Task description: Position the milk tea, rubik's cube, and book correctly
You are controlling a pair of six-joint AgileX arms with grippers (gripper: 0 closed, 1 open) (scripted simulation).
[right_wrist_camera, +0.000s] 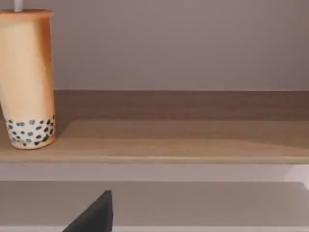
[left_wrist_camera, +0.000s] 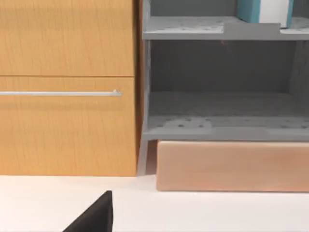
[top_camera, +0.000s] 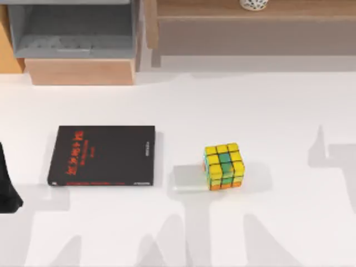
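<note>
Top view, left to right: left arm (top_camera: 8,189) is being seen at the table's left edge, claw state indeterminable; book (top_camera: 103,156) is lying flat, black cover up; cube (top_camera: 223,166) is sitting right of it, apart; milk tea (top_camera: 253,4) is standing upright on the wooden shelf (top_camera: 250,22) behind.

Matte black throughout, without visible markings, screws or cables. Left arm (top_camera: 8,186) seen from above as a dark, angular bulk with a straight-edged outline, narrower above and swelling lower down. Left hand (left_wrist_camera: 94,216) seen from the wrist as a flat black wedge, one straight vertical edge meeting a long slanted one at a sharp corner. Right hand (right_wrist_camera: 94,215) showing the same black wedge form.
</note>
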